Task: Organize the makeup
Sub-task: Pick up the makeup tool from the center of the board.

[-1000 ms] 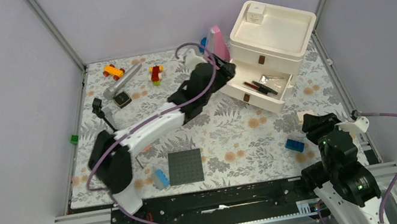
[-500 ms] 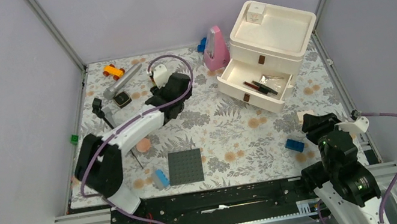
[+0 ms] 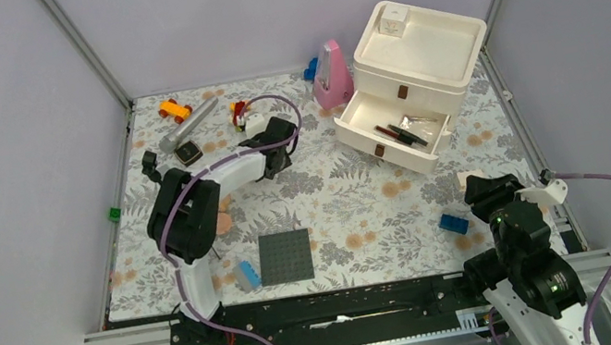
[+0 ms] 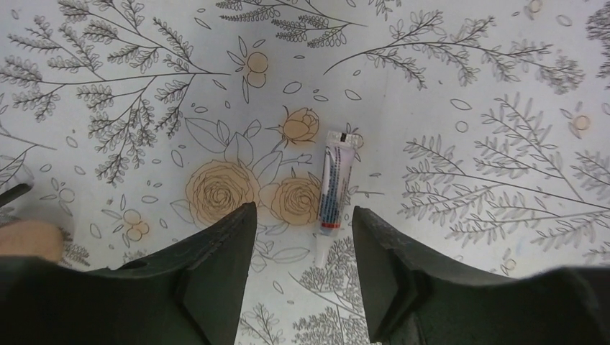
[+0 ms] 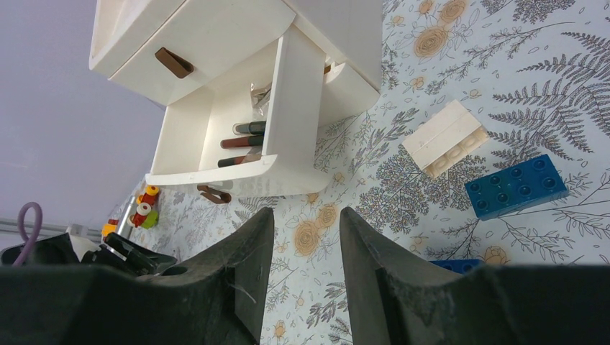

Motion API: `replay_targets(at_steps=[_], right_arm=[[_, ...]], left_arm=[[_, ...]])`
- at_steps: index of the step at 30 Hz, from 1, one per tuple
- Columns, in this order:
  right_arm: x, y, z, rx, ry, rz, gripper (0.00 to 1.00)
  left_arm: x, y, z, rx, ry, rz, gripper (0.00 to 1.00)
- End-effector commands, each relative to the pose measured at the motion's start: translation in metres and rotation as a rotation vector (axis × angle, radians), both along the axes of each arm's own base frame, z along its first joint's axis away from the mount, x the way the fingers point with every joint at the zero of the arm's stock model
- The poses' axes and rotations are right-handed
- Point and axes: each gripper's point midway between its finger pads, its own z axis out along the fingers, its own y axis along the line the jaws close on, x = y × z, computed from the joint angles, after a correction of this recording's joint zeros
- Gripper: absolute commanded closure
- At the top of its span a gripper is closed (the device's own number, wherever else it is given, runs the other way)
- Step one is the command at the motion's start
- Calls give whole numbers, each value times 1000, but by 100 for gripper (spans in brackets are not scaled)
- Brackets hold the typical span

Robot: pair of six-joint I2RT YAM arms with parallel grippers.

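A small white-and-blue tube point(image 4: 337, 188) with a red band and a clear tip lies flat on the floral mat. My left gripper point(image 4: 303, 212) hovers over it, open and empty, with the tube's tip just ahead of the gap between the jaws. From above, the left gripper point(image 3: 278, 152) is at mid-left of the mat. A peach puff point(image 4: 27, 241) and a black brush tip point(image 4: 13, 194) show at the left edge. Dark and red sticks point(image 5: 241, 141) lie in the open drawer point(image 3: 393, 131). My right gripper point(image 5: 306, 212) rests open and empty at the near right.
The white drawer unit point(image 3: 418, 55) stands at the back right, with a pink cone-shaped object point(image 3: 332, 74) beside it. A grey studded plate point(image 3: 285, 257), blue bricks point(image 3: 453, 223), a cream brick point(image 5: 446, 136), toy bricks point(image 3: 239, 113) and a black mini tripod point(image 3: 153, 165) lie scattered on the mat.
My left arm has swung away from the open drawer, leftward and nearer, and now folds over the mat's mid-left. Its jaws have narrowed a little. The right arm has not moved.
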Motion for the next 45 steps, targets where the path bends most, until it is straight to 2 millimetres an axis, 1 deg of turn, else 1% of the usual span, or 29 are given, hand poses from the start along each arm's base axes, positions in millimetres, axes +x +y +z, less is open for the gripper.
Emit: replay_targets(at_steps=[1,4,8,10,13,15,17,20,25,30,31,32,33,34,36,39,44,45], right_arm=[[0,1,13,5,-43,7,54],[0,1,13,5,-44,7,54],[0,1,12,6,-43,9,54],[0,1,12,6,-42,6,54],[0,1,12,6,-42,8,54],[1,1,11,7,-42,7,53],[1,1,11,8,-42,8,53],[1,1,11,9,-42,6,53],[1,1,11,10,-42,7,53],[1,2,11,12,-41,11,53],[1,2,11,14,-42,12,53],[0,2,10,14,-38,11,53],[0,2,10,16,-39,8,53],[0,1,11,16,-41,6,53],[-1,0,10,18,-37,-4,53],[-1,-2,11,17,-39,-15,52],[-3,-3,11,24,-35,-22,52],[-3,-4,12,26,-36,-25,52]], left_arm=[[18,-5,-7,-30,8,-20,44],[20,-5,-16,-41,30,-22,49],[18,-6,-25,-51,48,-37,67],[16,-6,-27,-55,54,-38,73],[14,-8,-25,-74,49,-45,84],[13,-11,-20,-93,44,-55,89],[13,-18,-10,-128,34,-73,92],[15,-33,14,-210,-5,-109,93],[17,-64,81,-359,-123,-171,94],[19,-103,152,-467,-227,-248,93],[21,-113,170,-502,-250,-267,93],[21,-119,177,-527,-255,-278,93],[21,-130,192,-561,-276,-294,93],[22,-141,201,-582,-292,-309,93],[20,-164,213,-598,-316,-335,93],[14,-202,221,-634,-321,-388,93],[10,-257,225,-690,-320,-460,94],[9,-266,221,-699,-310,-474,94]])
